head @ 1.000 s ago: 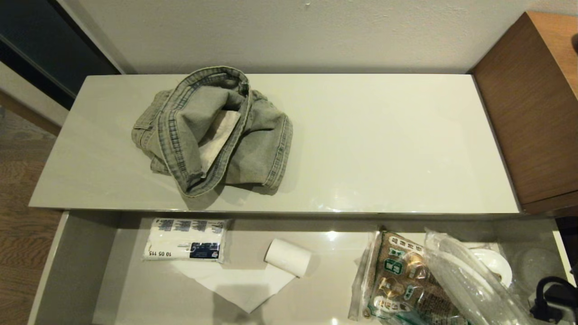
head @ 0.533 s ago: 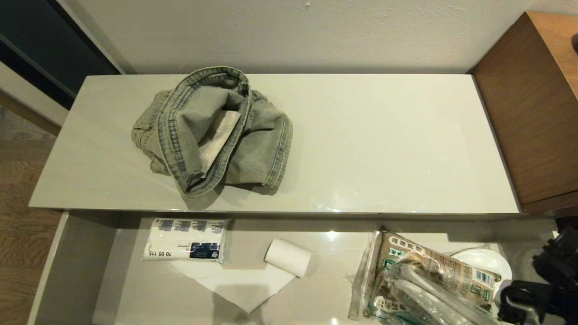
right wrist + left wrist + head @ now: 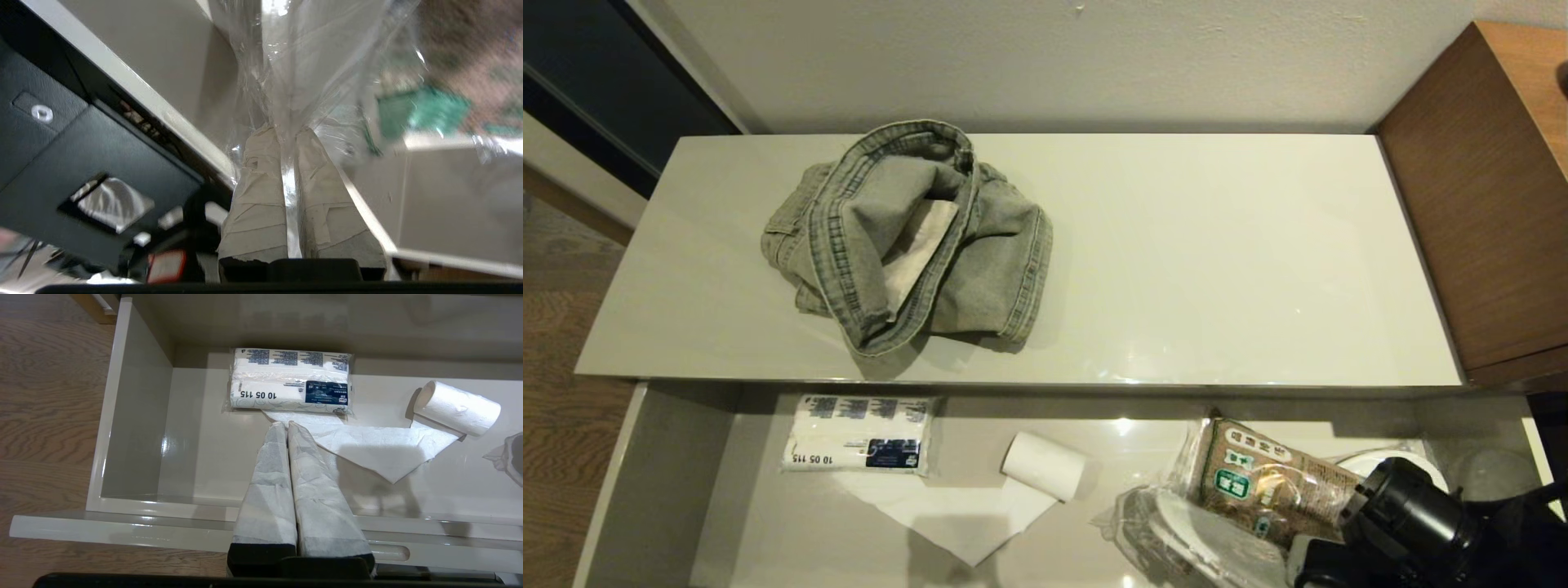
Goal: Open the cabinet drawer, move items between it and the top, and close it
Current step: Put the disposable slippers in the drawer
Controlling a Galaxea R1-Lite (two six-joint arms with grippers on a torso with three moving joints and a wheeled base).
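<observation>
two items concern this moment. denim garment (image 3: 907, 237) lies crumpled on the top (image 3: 1217, 261), left of centre; soft, limp, best pinched at a thick seam. wrapped slippers (image 3: 1201, 535) sit in the open cabinet drawer (image 3: 654, 482), right end, beside the brown packet (image 3: 1274, 486); light, slippery film, long axis slanting. right claw (image 3: 286, 134) pinches the wrap; left claw (image 3: 286, 426) closed, empty.

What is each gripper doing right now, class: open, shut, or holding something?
Left gripper: jaws shut, holding nothing, above the open cabinet drawer.
Right gripper: jaws shut on the clear plastic wrap of the slippers.
</observation>
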